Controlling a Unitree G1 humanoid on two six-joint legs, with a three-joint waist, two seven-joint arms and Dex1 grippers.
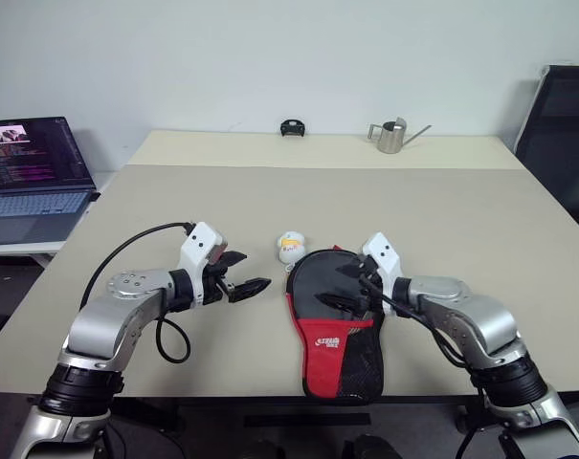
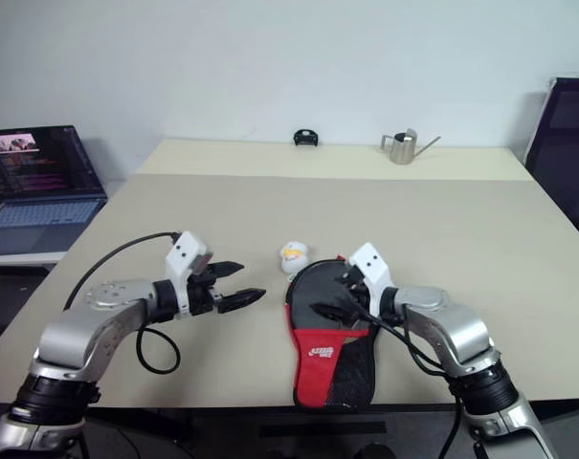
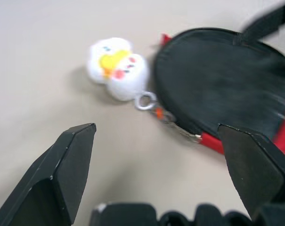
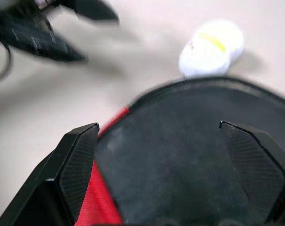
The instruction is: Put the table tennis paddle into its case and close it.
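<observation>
laptop [image 1: 31, 182]: seen at far left, on a side desk
left gripper [image 1: 248, 273]: jaws apart, nothing held, hung just left of the case
toy [image 1: 290, 247]: small white charm, clipped to the case's zipper
case [image 1: 335, 325]: laid flat on table [image 1: 270, 201], near front edge
paddle: cannot be told apart from the case
right gripper [image 1: 348, 286]: jaws apart, held over the case's round end

The two eye views look from the robot's head, forward and down across the table [image 1: 270, 201] to the back wall, far enough to take in both arms; they share nearly the whole scene, slightly offset sideways. The left wrist view looks close along the spread fingers of the left gripper [image 3: 158, 155] at the white toy [image 3: 118, 68] and the case [image 3: 227, 94]. The right wrist view sits closer, just over the case, sharing the toy and catching the other gripper.
</observation>
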